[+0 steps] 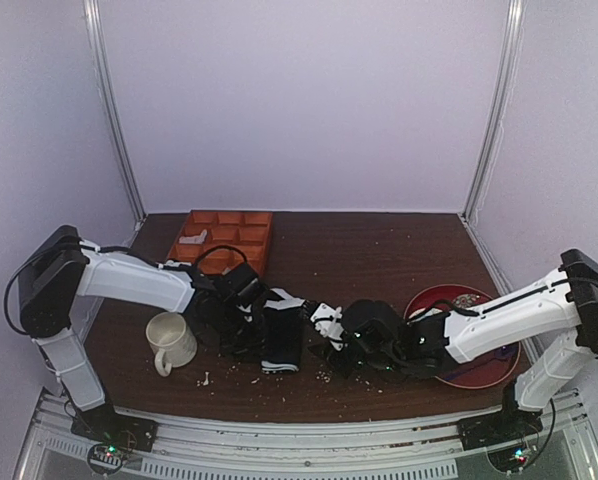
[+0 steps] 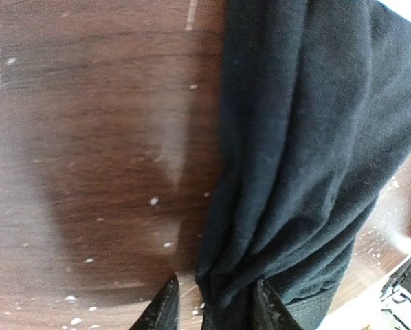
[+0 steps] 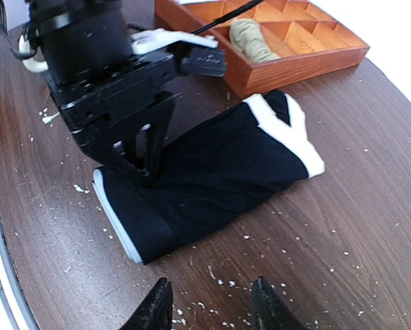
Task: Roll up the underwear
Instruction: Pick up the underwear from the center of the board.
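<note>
A dark wooden table (image 1: 379,250), flecked with pale crumbs, carries the scene, with an orange compartment tray (image 1: 229,238) at its far left. In the right wrist view an olive-beige fabric lump (image 3: 250,38) lies in one of the tray's compartments. The black underwear (image 1: 279,340), folded into a long flat band with white edging at both ends, lies near the middle of the table, just in front of the tray and to the right of a cream mug (image 1: 169,340). A red plate (image 1: 474,345) sits at the right, under the right arm. The left gripper (image 2: 212,302) is down on the underwear's near end, a gathered fold of black cloth lying between its parted fingers (image 2: 163,309); whether they pinch it cannot be told. The right gripper (image 3: 211,306) hovers just beside the underwear over bare wood, its fingers (image 3: 157,306) apart and holding nothing.
</note>
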`<control>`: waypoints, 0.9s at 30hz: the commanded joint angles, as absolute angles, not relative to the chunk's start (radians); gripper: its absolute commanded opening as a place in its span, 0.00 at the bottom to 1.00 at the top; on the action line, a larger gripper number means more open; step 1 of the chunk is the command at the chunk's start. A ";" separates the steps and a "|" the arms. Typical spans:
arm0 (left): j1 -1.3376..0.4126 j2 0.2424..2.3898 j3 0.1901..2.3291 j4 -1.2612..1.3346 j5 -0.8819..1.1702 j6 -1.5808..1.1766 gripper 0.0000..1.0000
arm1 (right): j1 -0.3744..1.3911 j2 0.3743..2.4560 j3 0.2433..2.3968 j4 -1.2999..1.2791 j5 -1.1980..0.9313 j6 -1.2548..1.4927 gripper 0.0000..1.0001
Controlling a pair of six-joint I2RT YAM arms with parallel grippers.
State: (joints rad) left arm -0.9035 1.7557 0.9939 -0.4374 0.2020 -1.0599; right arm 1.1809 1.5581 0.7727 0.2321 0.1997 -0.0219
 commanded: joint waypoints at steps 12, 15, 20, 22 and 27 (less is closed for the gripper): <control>-0.884 1.680 0.953 -0.469 0.212 -1.044 0.55 | 1.162 1.450 0.672 0.335 0.126 -0.160 0.38; -0.872 1.681 0.943 -0.448 0.235 -1.036 0.56 | 1.164 1.478 0.691 0.322 0.115 -0.197 0.39; -0.867 1.687 0.913 -0.396 0.267 -1.043 0.56 | 1.182 1.529 0.743 0.299 0.125 -0.259 0.40; -0.867 1.695 0.913 -0.386 0.275 -1.043 0.55 | 1.196 1.558 0.762 0.297 0.139 -0.302 0.41; -0.867 1.720 0.923 -0.384 0.287 -1.034 0.53 | 1.227 1.635 0.806 0.304 0.154 -0.372 0.41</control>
